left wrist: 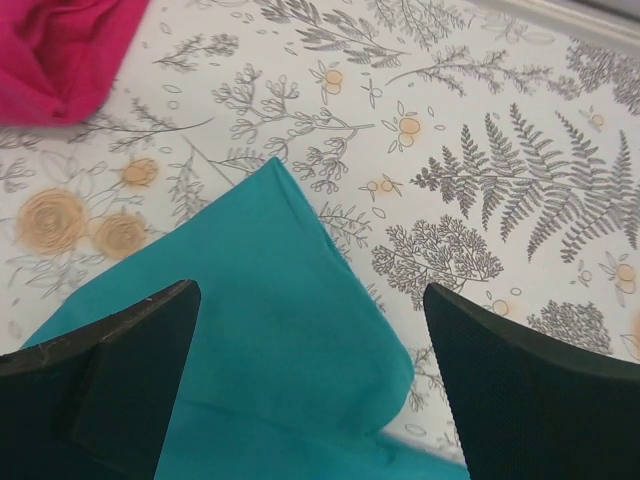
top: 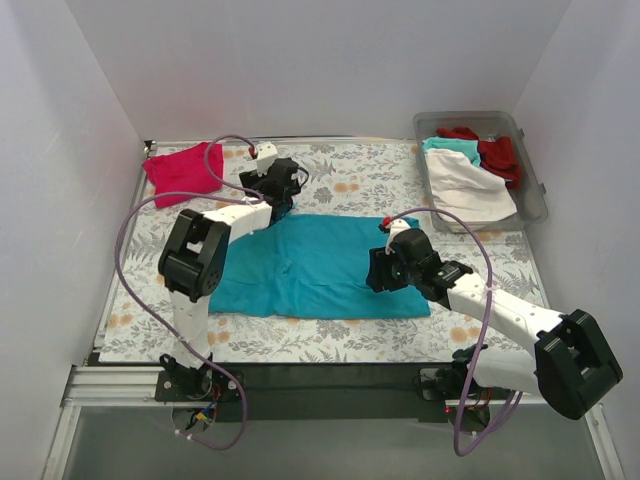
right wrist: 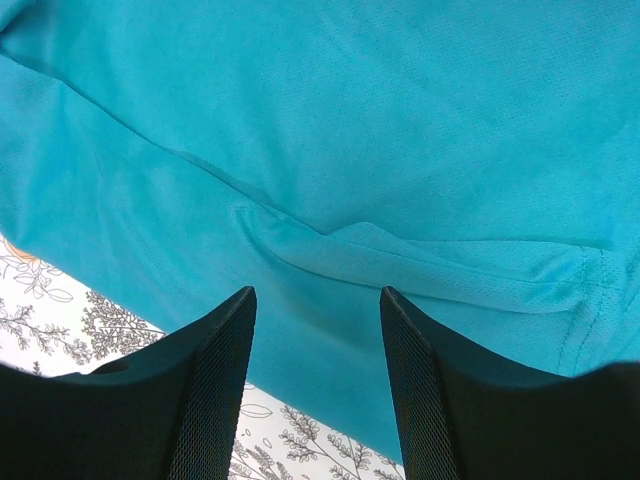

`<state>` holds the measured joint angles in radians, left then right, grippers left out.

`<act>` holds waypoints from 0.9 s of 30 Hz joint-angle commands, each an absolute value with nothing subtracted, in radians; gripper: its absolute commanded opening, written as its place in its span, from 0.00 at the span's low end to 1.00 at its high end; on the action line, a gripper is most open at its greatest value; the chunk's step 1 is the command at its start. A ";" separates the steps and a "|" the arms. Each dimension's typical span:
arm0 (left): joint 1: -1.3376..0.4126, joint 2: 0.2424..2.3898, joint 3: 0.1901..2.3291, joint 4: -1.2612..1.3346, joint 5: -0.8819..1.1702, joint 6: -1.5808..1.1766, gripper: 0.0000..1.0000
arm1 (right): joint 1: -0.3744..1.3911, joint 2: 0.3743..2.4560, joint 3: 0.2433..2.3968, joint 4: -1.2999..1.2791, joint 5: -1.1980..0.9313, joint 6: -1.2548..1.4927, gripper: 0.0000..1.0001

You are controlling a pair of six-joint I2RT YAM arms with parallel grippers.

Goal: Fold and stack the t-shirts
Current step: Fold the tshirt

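Teal t-shirt (top: 320, 265): spread flat on my floral table (top: 350, 335). Magenta t-shirt (top: 185, 168): folded, beyond its far-left corner. Left gripper (left wrist: 310, 330): fingers apart, empty, over that corner. Right gripper (right wrist: 318, 330): fingers apart, over its right half. Bin (top: 468, 116): far-right of it, other t-shirts (top: 470, 180) inside

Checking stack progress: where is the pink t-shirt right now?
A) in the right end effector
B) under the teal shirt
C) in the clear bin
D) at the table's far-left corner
D: the pink t-shirt lies in the far-left corner, apart from the spread teal t-shirt.
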<state>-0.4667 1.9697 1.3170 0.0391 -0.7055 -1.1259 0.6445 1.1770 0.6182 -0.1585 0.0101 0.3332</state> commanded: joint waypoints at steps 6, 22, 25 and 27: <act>-0.439 2.157 1.528 0.029 -0.672 -1.052 0.84 | 0.653 1.137 0.589 -0.103 -0.018 0.314 0.48; -0.374 2.307 1.612 0.005 -0.606 -1.081 0.60 | 0.655 1.140 0.581 -0.095 -0.011 0.311 0.48; -0.370 2.318 1.620 0.006 -0.610 -1.081 0.50 | 0.655 1.141 0.586 -0.094 -0.012 0.311 0.48; -0.367 2.321 1.626 0.005 -0.612 -1.085 0.47 | 0.655 1.144 0.591 -0.095 -0.014 0.310 0.48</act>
